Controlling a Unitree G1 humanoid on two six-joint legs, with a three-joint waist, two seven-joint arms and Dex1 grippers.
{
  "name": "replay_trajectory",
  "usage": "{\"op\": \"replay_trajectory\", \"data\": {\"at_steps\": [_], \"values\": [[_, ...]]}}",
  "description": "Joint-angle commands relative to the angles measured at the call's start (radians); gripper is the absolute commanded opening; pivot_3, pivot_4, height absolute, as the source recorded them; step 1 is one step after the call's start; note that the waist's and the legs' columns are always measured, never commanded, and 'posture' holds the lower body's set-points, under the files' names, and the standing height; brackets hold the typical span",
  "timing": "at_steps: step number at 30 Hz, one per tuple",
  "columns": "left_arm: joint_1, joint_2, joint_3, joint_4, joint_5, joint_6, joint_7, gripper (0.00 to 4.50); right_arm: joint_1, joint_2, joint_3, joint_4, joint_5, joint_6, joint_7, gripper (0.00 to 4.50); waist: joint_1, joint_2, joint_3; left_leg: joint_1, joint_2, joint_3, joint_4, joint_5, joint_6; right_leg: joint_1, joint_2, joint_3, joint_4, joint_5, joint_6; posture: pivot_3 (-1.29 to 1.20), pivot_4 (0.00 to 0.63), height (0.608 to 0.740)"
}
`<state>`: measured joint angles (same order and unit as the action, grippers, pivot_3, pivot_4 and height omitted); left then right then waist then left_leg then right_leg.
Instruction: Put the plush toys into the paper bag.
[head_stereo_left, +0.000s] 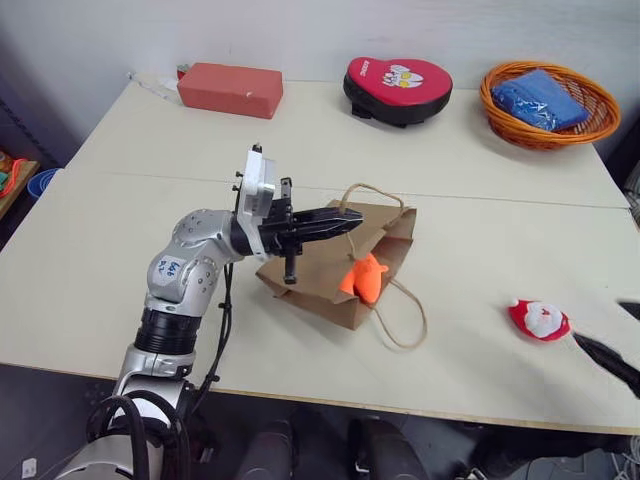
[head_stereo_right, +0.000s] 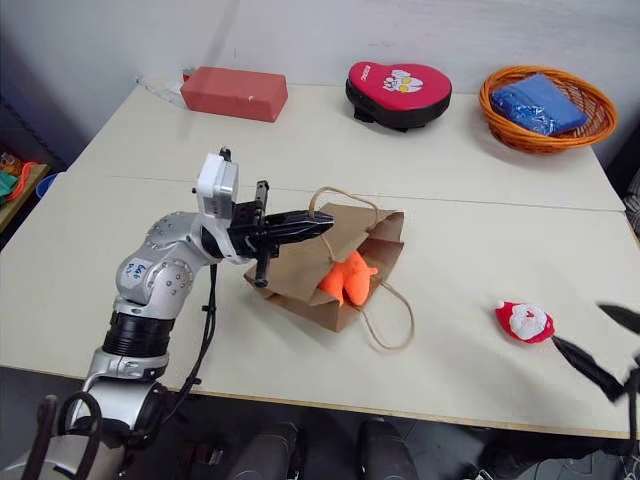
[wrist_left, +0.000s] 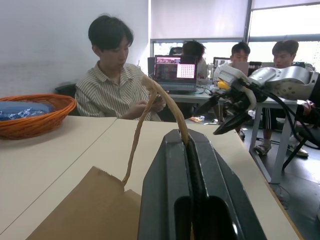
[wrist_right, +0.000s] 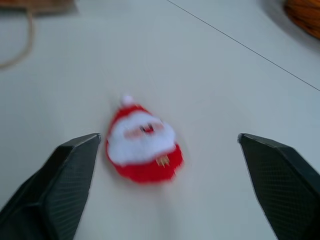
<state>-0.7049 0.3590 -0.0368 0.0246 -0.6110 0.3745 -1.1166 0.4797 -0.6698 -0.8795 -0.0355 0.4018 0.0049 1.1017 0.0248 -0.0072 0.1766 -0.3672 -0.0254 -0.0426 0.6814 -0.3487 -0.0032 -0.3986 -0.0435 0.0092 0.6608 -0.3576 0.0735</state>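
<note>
The robot's silver, jointed left arm reaches in from the near left, its wrist bent so the left gripper of two black fingers (head_stereo_left: 345, 223) points right, roughly level, fingers pressed together on the thin twisted-cord handle (wrist_left: 170, 102) of the brown kraft paper bag (head_stereo_left: 320, 275). At the near right edge, the right gripper (wrist_right: 170, 145) hangs low, its two black fingers (wrist_right: 65, 165) spread wide apart, holding nothing.

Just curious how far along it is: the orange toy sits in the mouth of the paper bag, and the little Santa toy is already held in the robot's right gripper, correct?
Not quite. The Santa toy lies loose on the table, between the open fingers of the right gripper, as the right wrist view shows. The orange toy is indeed in the mouth of the paper bag.
</note>
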Motion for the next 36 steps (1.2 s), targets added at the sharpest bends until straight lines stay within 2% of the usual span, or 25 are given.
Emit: {"op": "replay_trajectory", "data": {"at_steps": [1, 8, 10, 13, 17, 19, 22, 30, 33, 34, 36], "values": [[-0.030, -0.008, -0.001, -0.008, 0.007, -0.016, -0.006, 0.00, 0.041, 0.017, -0.040, 0.068, 0.005, -0.131, 0.017, 4.47, -0.008, 0.000, 0.000, 0.002, 0.000, 0.001, 0.000, 0.000, 0.000, 0.001, 0.000, 0.001, 0.000, 0.000, 0.000, 0.00, 0.150, 0.740], [-0.029, -0.004, -0.001, -0.016, 0.006, -0.008, -0.008, 0.00, -0.011, -0.063, 0.099, 0.017, -0.005, -0.073, -0.003, 4.47, -0.035, 0.001, 0.000, 0.015, 0.001, 0.001, -0.004, 0.000, -0.001, 0.012, 0.001, 0.002, -0.001, 0.000, 0.000, 0.00, 0.150, 0.740], [-0.029, -0.004, -0.003, -0.021, 0.006, -0.005, -0.004, 0.00, -0.090, -0.110, 0.184, 0.055, -0.056, -0.013, -0.050, 4.47, -0.029, 0.001, 0.000, 0.015, 0.001, 0.001, -0.003, 0.000, -0.001, 0.012, 0.001, 0.002, -0.001, 0.000, 0.000, 0.00, 0.150, 0.740], [-0.030, -0.004, -0.003, -0.028, 0.004, 0.001, 0.001, 0.00, -0.205, -0.161, 0.296, 0.150, -0.133, -0.045, -0.068, 4.47, -0.025, 0.001, 0.000, 0.014, 0.001, 0.001, -0.001, 0.000, -0.001, 0.012, 0.000, 0.002, -0.001, 0.000, 0.000, 0.00, 0.150, 0.740], [-0.023, 0.016, -0.010, -0.057, 0.004, 0.024, 0.000, 0.00, -0.369, -0.179, 0.421, 0.268, -0.186, -0.010, -0.110, 4.47, -0.016, 0.002, 0.000, 0.011, 0.000, -0.001, -0.001, 0.000, -0.001, 0.009, 0.000, 0.000, -0.001, 0.000, 0.000, 0.00, 0.150, 0.740], [-0.024, 0.022, -0.005, -0.064, 0.004, 0.029, 0.005, 0.00, -0.414, -0.186, 0.475, 0.318, -0.223, -0.075, -0.103, 4.47, -0.012, 0.001, 0.000, 0.009, 0.000, -0.001, 0.000, 0.000, -0.001, 0.007, 0.000, 0.000, -0.001, 0.000, 0.000, 0.00, 0.150, 0.740], [-0.023, 0.028, -0.002, -0.066, 0.005, 0.031, 0.008, 0.00, -0.469, -0.183, 0.509, 0.357, -0.222, -0.049, -0.121, 3.90, -0.013, 0.000, 0.000, 0.009, 0.001, -0.001, 0.001, 0.000, -0.001, 0.008, 0.000, 0.000, -0.001, 0.000, 0.000, 0.00, 0.150, 0.740], [-0.030, 0.031, 0.000, -0.061, 0.005, 0.030, 0.010, 0.00, -0.505, -0.197, 0.532, 0.354, -0.172, -0.046, -0.079, 1.29, -0.022, 0.000, 0.000, 0.009, 0.001, -0.001, 0.002, 0.000, -0.001, 0.009, 0.000, 0.000, 0.000, 0.000, 0.000, 0.00, 0.150, 0.740], [-0.039, 0.037, 0.010, -0.058, -0.011, 0.040, -0.001, 0.00, -0.501, -0.188, 0.510, 0.187, -0.029, 0.020, 0.002, 0.46, -0.023, 0.000, 0.000, 0.009, 0.001, -0.001, 0.002, 0.000, -0.001, 0.009, 0.000, -0.001, 0.000, 0.000, 0.000, 0.00, 0.150, 0.740], [-0.042, 0.040, 0.014, -0.057, -0.022, 0.046, -0.009, 0.00, -0.504, -0.188, 0.519, 0.100, 0.028, 0.075, 0.021, 0.28, -0.026, 0.001, 0.000, 0.009, 0.001, -0.001, 0.001, 0.000, -0.001, 0.008, 0.000, 0.000, 0.000, 0.000, 0.000, 0.00, 0.150, 0.740], [-0.048, 0.045, 0.024, -0.060, -0.045, 0.068, -0.019, 0.00, -0.514, -0.199, 0.551, -0.061, 0.141, 0.234, 0.027, 0.20, -0.029, 0.001, 0.000, 0.009, 0.001, -0.001, 0.001, 0.000, -0.001, 0.008, 0.000, 0.000, 0.001, 0.000, 0.000, 0.00, 0.150, 0.740]]}}
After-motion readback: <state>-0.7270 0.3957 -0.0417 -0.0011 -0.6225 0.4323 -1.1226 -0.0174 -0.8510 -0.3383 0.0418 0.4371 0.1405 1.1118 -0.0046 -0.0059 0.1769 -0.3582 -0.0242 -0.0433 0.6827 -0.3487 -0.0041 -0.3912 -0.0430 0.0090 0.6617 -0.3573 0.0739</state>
